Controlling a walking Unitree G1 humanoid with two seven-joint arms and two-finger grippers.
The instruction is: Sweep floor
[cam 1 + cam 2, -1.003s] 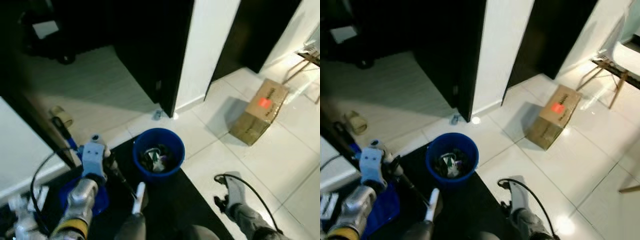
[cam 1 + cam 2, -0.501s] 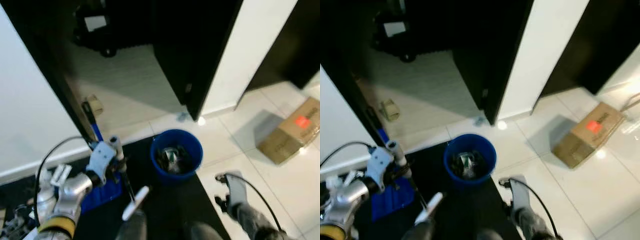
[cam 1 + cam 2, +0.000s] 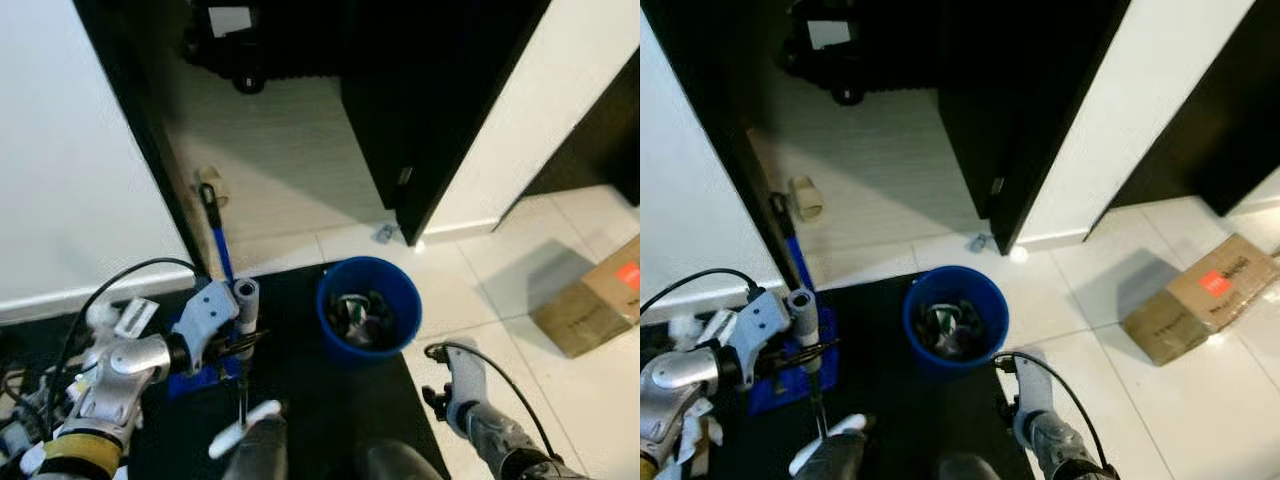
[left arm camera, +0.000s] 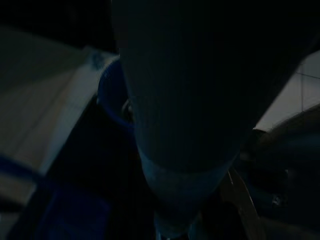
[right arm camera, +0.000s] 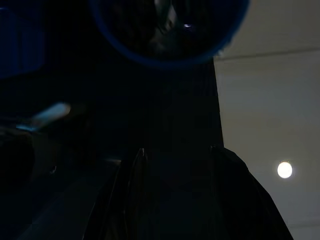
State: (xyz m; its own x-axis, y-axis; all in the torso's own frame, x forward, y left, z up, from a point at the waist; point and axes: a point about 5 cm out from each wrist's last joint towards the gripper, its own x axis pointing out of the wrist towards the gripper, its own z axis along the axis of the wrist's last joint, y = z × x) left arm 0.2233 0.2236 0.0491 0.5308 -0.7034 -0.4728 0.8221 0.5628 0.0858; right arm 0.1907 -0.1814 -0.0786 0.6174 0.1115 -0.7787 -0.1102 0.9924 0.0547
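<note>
- The left arm [image 3: 120,372] is a silver metal tube with a rounded joint, and near the lower edge it has a yellow-orange band.
- A thin black cable [image 3: 110,290] makes a loop from the left arm up to the wrist.
- The left claw [image 3: 240,335] has a pale blue-grey housing and holds a tool by its grey handle.
- The right arm [image 3: 495,440] is grey, with a pale block at the wrist.
- A black cable [image 3: 500,375] curves over the right wrist.

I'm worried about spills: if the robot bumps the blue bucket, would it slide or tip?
The blue bucket stands upright on a dark mat, which probably grips more than tile, so it may tip rather than slide. It looks like thin plastic holding loose trash, so probably light. Its wide, squat shape should resist toppling somewhat.
</note>
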